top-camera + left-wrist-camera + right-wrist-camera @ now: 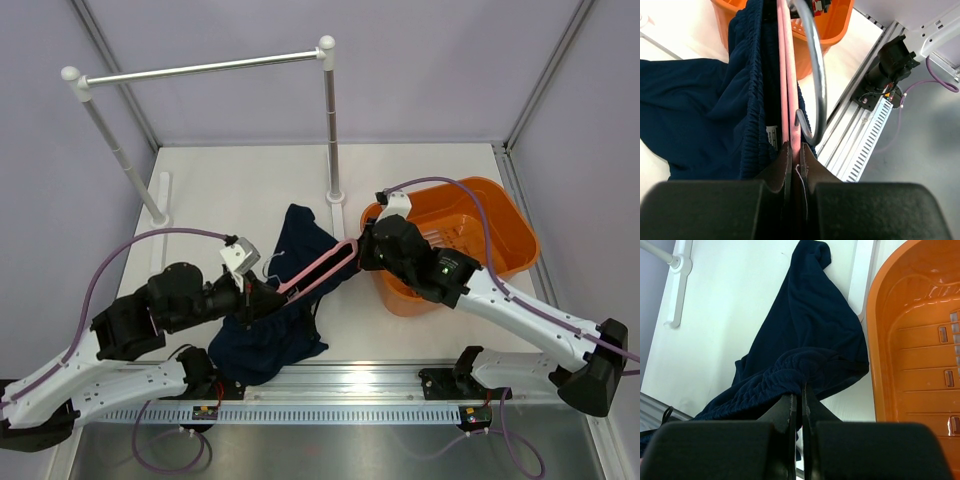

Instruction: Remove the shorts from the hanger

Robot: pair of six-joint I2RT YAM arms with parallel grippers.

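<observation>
Although the shorts (268,345) are not yet off the hanger (318,270), the top external view is showing the separating step in hand. The pink hanger is lying slantwise just left of the orange tub (500,215), and the navy fabric is spreading from beside the tub's left wall down toward the near edge of the table (230,190). The left gripper (255,295) is sitting at the hanger end farther from the tub. The right gripper (358,256) is sitting at the end nearest it.

In the left wrist view, the fingers (780,165) are pinching tight on the pink bar just below the silver hook (817,75), with no gap showing on either side. The gathered waistband (752,100) is running alongside the bar toward the tub.

In the right wrist view, the fingers are narrowing to a thin slit on the bunched elastic. The rest of the garment is trailing away from the tub over the white surface. Whether the hanger's tip is also caught in that pinch cannot be told.

The next move is probably calling for the left arm to be steadying the hanger while the right is drawing the waistband along the bar and off its tub-side end. Since the limp cloth is likely to snag on the corner, the pull should be following the bar's line.
</observation>
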